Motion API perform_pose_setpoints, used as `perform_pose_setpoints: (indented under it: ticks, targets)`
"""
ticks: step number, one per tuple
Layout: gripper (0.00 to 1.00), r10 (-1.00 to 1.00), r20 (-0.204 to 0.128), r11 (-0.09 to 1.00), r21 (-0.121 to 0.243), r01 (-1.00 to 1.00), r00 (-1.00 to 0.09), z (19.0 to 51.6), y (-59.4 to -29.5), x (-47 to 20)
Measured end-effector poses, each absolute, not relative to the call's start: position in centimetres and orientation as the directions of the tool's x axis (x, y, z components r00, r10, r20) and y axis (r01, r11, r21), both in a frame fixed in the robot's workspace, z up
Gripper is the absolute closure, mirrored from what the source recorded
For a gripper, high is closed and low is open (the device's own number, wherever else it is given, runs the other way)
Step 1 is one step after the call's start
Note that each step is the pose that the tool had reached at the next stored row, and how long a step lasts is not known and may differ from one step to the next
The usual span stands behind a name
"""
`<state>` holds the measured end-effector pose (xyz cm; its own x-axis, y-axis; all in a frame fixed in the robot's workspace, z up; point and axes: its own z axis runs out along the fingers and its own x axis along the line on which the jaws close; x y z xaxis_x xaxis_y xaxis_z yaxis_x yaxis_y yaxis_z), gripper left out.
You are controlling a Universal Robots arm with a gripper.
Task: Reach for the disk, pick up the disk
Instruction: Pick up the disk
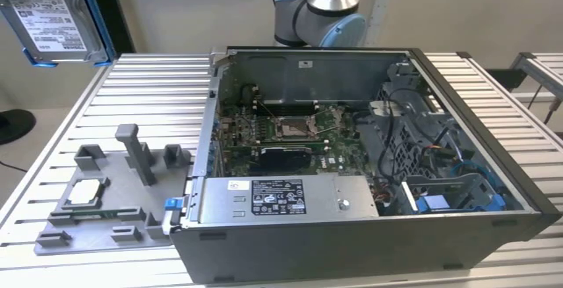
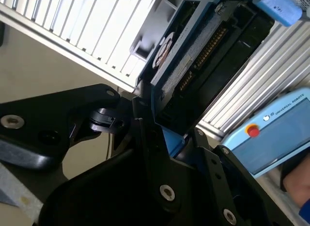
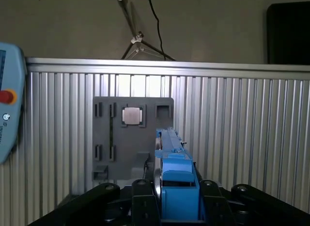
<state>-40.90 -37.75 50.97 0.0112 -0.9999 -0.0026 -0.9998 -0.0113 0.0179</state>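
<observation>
The disk, silver-grey with a white label and a blue bracket, hangs in the air at the exterior view's upper left, well above the slatted table. In both wrist views it shows edge-on: its connector edge and its blue bracket stand between the black fingers. My gripper is shut on the disk, one finger on each flat side.
An open computer case takes up the table's middle and the exterior view's right, with a long grey box inside it. A grey fixture plate holding a small square chip lies at the exterior view's left. A blue teach pendant is nearby.
</observation>
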Motion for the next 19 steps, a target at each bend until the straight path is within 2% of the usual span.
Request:
perform_pose_setpoints:
  ticks: [19]
  targets:
    - [1.0, -1.0, -0.003, -0.011, 0.018, -1.0, 0.011, 51.0, -37.7, -38.7]
